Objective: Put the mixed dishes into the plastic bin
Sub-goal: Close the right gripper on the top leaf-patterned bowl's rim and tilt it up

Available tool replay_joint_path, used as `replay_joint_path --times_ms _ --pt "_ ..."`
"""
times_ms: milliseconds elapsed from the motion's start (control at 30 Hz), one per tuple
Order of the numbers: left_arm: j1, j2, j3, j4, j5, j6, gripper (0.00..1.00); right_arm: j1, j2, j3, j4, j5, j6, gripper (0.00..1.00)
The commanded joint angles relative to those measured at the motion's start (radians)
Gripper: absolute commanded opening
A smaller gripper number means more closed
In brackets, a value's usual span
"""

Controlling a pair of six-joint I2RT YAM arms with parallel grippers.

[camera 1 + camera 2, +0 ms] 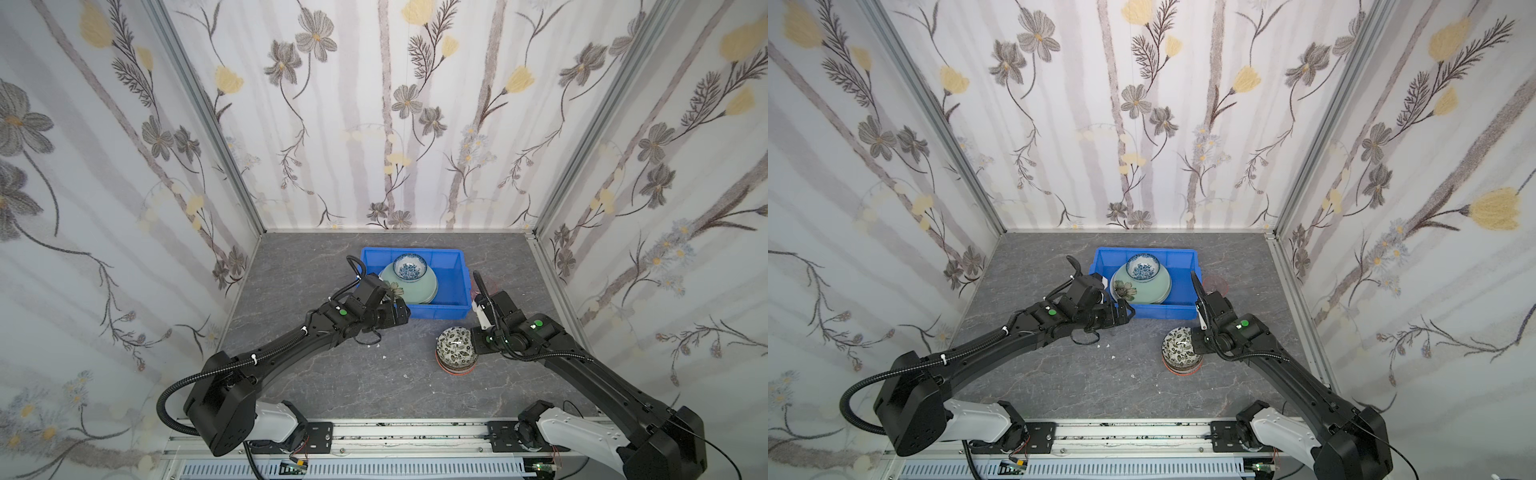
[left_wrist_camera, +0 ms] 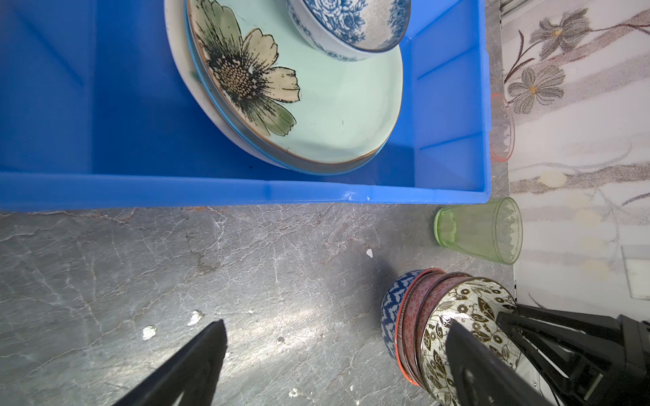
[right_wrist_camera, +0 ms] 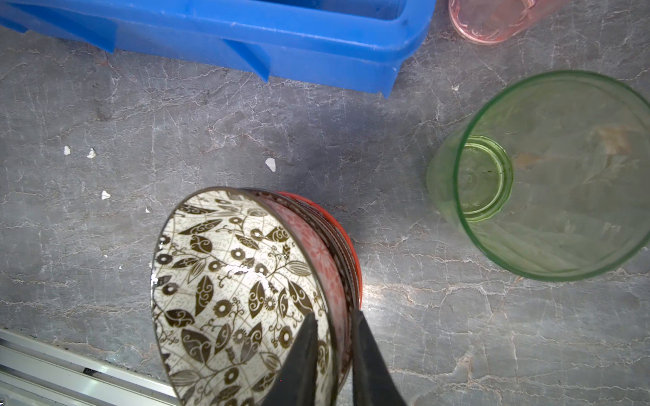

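Right tool (image 3: 332,316) nearly closed astride the top bowl (image 3: 228,281) rim, one finger inside, one outside. Can't tell if it bites yet. Bowl tops a nested stack (image 2: 415,316) on the table (image 3: 176,123), near the bin (image 3: 316,45) corner, outside it. Best to pinch this rim only, lift straight without dragging lower bowls, then clear the bin wall. Left tool (image 2: 336,323) wide open, empty.

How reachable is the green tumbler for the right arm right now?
Probably yes, once freed: the right gripper is pinching the rim of the black-and-white bowl, but the green tumbler stands upright close beside it on the table, with nothing between them.
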Motion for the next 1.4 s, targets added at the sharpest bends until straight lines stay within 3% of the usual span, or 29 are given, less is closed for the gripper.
replay_joint_path --times_ms 0,367,733,1133,1367 --pt "0.000 0.001 -0.002 0.028 -0.003 0.001 1.00 0.005 0.008 0.005 0.017 0.001 0.009 0.18" --pt "0.000 0.001 -0.013 0.028 -0.010 0.003 1.00 0.013 0.000 0.050 -0.021 0.022 0.018 0.04" --pt "-0.087 -0.010 0.019 0.027 -0.017 -0.035 1.00 0.018 0.024 0.124 -0.066 -0.042 -0.003 0.02" --pt "-0.191 0.065 0.038 0.026 -0.029 -0.095 1.00 0.064 0.120 0.198 -0.037 -0.018 0.009 0.01" --pt "-0.200 0.086 0.037 0.025 -0.036 -0.112 0.90 0.114 0.180 0.249 -0.029 0.011 0.031 0.00"
